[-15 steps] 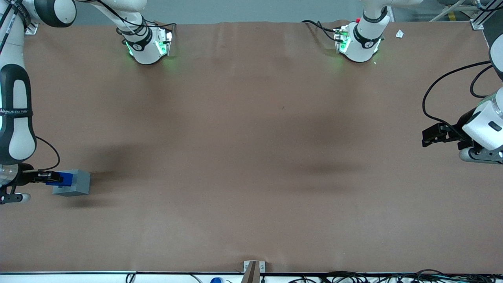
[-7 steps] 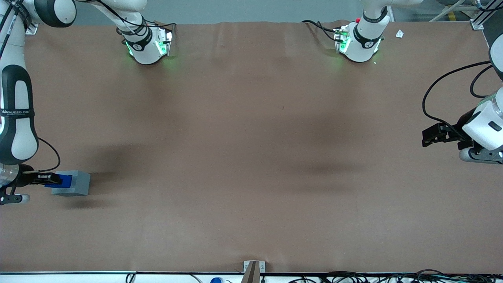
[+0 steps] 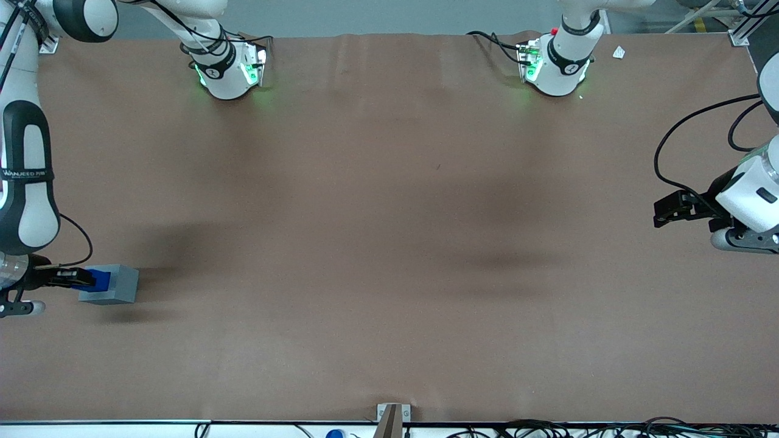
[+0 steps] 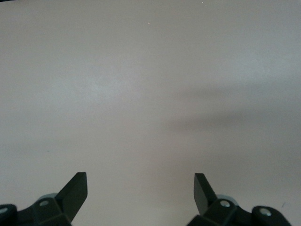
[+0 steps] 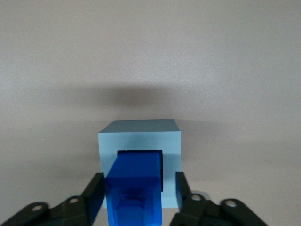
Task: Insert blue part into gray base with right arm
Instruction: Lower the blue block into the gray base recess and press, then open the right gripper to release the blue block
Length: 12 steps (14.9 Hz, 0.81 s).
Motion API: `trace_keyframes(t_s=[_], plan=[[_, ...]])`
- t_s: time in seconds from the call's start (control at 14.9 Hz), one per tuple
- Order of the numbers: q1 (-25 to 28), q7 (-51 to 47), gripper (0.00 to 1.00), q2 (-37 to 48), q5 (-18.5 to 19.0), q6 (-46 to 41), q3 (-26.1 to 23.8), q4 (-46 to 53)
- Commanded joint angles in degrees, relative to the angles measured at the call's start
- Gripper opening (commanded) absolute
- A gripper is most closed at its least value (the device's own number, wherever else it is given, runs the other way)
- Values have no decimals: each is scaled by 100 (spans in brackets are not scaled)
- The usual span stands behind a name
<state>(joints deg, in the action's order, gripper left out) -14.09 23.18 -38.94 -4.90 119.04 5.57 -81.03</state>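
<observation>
The gray base sits on the brown table at the working arm's end. The blue part stands upright with its lower end in the base's square recess. My right arm reaches down to it. Its gripper straddles the blue part's upper end and is open. One finger lies against the blue part, while a strip of the gray base shows between the blue part and the second finger.
Two arm bases with green lights stand along the table's back edge. The parked arm's gripper hangs over the table's parked-arm end. A small bracket and cables sit at the front edge.
The gripper and blue part have sunk slightly onto the gray base, so less blue shows above it. The base has shifted a little toward the arm.
</observation>
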Motion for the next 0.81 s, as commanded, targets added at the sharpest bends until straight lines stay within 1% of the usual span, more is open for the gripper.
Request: trace_keyframes(t_s=[0.0, 0.2, 0.27, 0.4, 0.6, 0.74], plan=[[-6, -59, 100, 176, 59, 31, -47, -167], [11, -86, 100, 658, 33, -424, -56, -185], [11, -129, 100, 929, -11, -600, -65, -324], [72, -374, 100, 1614, -11, -654, -65, -841], [414, -1059, 100, 2756, -2, -891, -65, -1720], [721, -1551, 100, 3363, 59, -1171, -65, -2047]])
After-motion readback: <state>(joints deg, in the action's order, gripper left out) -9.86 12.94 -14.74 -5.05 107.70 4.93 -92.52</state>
